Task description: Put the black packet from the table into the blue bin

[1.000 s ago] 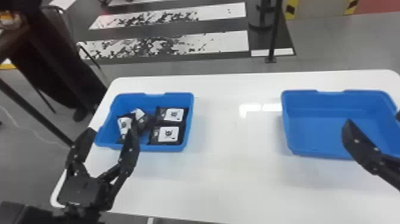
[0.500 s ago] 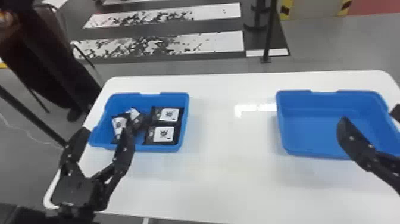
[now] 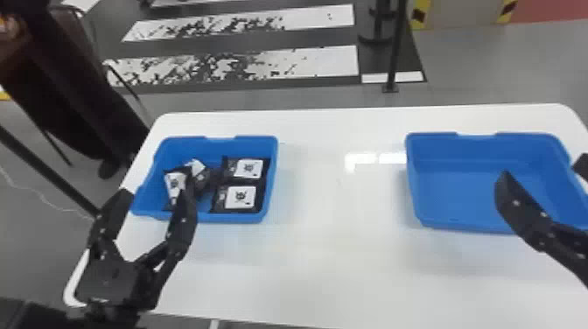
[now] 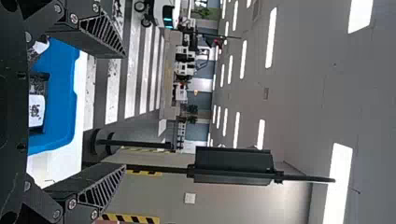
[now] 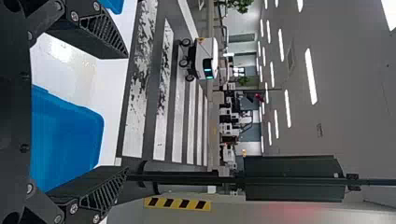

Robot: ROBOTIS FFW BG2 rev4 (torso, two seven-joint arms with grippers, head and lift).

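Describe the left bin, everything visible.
The bin is blue, apparently plastic, open-topped and roughly rectangular, with a shallow dip in its far rim. It stands upright on the white table, at left. Black packets with white labels lie inside: two flat at right, the rest jumbled at left. The left claw shows in front of its near edge; contact is unclear.

Left gripper (image 3: 156,194), lower left of the head view: black, angular, with silvery screws (image 4: 74,18). Right gripper (image 3: 544,170), at the right edge: black too, its tapered fingers (image 5: 84,39) slatted along the side.
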